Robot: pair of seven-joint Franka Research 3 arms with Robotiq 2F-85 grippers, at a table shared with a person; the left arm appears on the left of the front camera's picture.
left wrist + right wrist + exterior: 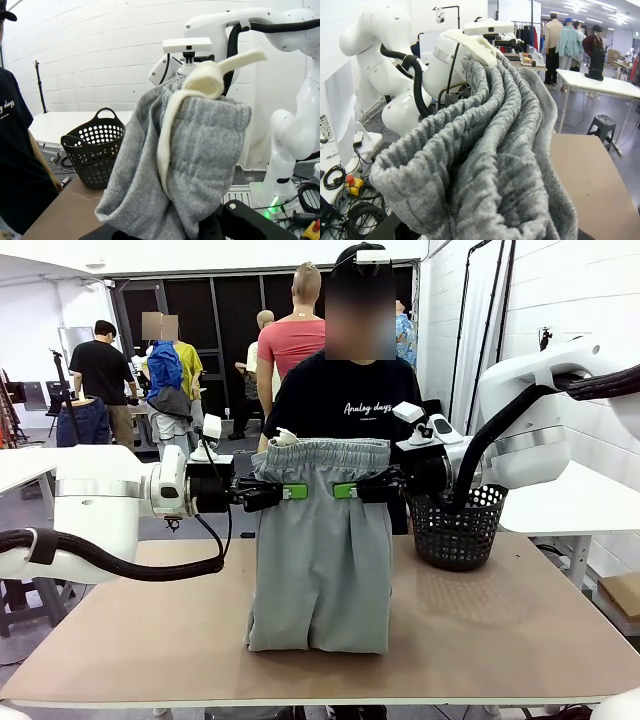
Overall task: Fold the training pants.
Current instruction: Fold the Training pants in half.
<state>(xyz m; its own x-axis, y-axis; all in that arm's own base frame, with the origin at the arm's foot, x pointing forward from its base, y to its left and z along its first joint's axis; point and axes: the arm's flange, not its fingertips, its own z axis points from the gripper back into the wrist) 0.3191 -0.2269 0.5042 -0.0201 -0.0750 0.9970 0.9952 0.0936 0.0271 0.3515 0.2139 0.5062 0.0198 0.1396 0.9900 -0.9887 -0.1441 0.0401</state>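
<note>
Above the table (pixel 520 630), the left pincer (pixel 296 491) and right pincer (pixel 343 490) each pinch the training pants (pixel 322 560) just under the waistband. They hang upright between the arms, hem touching the table, left of the black basket (pixel 457 525).

Robot lab: white brick walls, worktables (pixel 560 640), floor cables (pixel 340 210).

Both arms reach inward, left end effector (pixel 296 491) and right end effector (pixel 343 490) clamped shut.
</note>
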